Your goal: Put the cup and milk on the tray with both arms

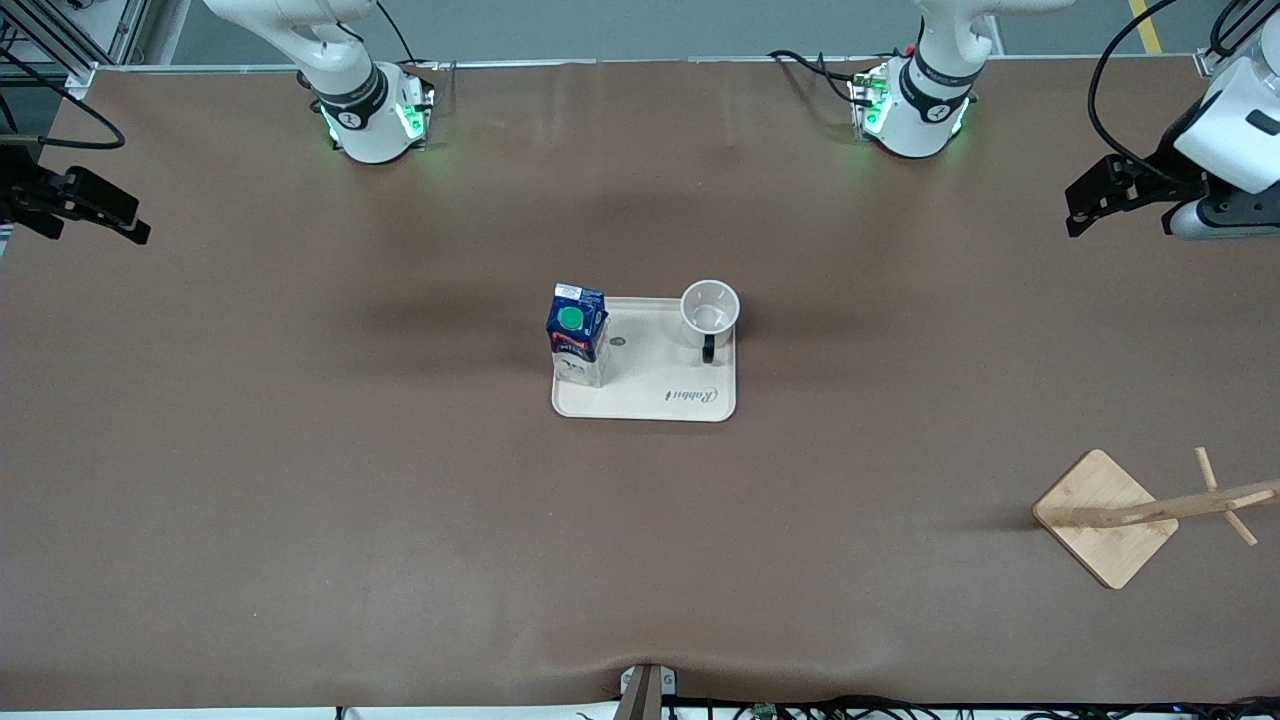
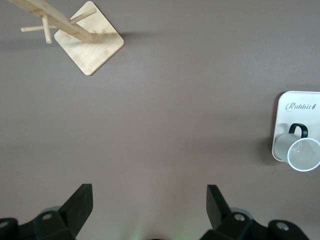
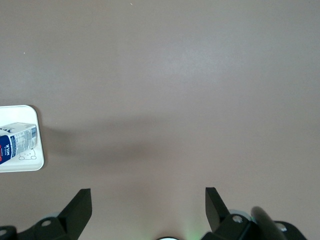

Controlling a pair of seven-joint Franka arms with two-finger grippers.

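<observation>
Cup [image 1: 710, 308] and milk [image 1: 577, 334] both stand upright on the tray [image 1: 650, 395] mid-counter, well apart from the wide-open, empty left claw [image 1: 1095, 200] and right claw [image 1: 95, 210] at either end.

Lighting even, diffuse, from overhead. Soft dark shadow bands on the brown table [image 1: 300, 480] beside the tray [image 1: 690, 405]; faint shadow at the wooden rack [image 1: 1105, 515]. Green glow at both arm bases. Focus sharp in all views; no glare.
</observation>
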